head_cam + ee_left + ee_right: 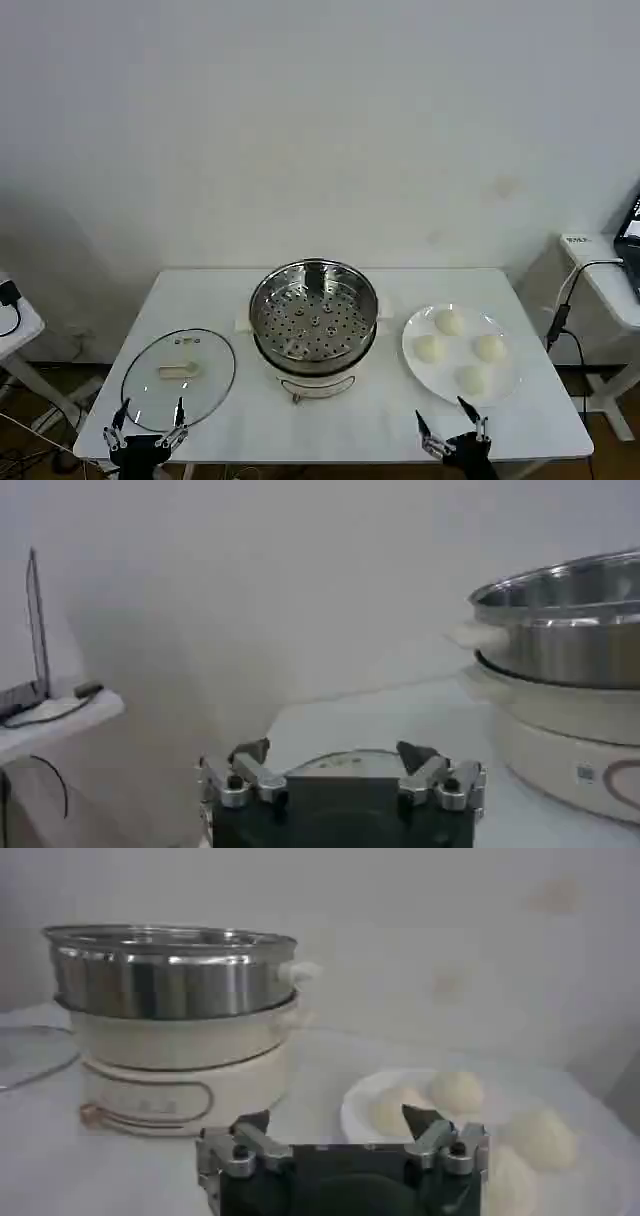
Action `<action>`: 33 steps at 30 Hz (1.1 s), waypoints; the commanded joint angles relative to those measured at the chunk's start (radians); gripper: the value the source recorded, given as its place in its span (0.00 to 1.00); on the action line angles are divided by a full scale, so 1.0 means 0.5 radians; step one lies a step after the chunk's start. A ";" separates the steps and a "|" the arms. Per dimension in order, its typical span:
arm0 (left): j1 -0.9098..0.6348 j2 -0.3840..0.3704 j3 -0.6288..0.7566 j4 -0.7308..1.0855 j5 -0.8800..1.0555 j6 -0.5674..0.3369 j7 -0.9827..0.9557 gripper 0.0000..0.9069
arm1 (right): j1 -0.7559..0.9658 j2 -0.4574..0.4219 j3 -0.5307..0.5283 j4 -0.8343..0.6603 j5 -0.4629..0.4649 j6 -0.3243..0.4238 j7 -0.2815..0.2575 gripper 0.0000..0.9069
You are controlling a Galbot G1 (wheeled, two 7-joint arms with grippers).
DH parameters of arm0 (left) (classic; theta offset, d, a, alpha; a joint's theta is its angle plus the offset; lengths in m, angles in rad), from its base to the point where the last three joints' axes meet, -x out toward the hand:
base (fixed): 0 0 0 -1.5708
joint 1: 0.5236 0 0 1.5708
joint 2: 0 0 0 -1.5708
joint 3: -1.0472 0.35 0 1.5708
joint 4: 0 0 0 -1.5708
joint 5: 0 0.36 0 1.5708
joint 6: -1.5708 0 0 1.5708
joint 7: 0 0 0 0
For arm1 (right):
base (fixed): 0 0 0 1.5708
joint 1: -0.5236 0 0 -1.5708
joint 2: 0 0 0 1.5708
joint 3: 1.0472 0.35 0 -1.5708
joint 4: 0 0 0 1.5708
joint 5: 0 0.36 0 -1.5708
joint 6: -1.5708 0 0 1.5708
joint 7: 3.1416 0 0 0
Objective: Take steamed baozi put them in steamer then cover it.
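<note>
Head view: both claws, left claw [148, 422] and right claw [452, 425], are hanging wide open, empty, at the tabletop's [380, 405] near edge; four steamed baozi [449, 322] are sitting on the plate [415, 332] beside the steamer [313, 315]. No writing is readable.

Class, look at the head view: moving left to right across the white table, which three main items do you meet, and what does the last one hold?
Glass lid → steamer → plate, holding four baozi.

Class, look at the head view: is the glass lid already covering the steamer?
No. The glass lid lies flat on the table to the left of the steamer, whose perforated tray is open to view.
</note>
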 commanded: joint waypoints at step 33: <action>-0.084 0.020 -0.153 0.009 0.334 0.195 0.234 1.00 | 3.255 -1.029 -2.084 -2.006 -1.143 0.030 -1.901 1.00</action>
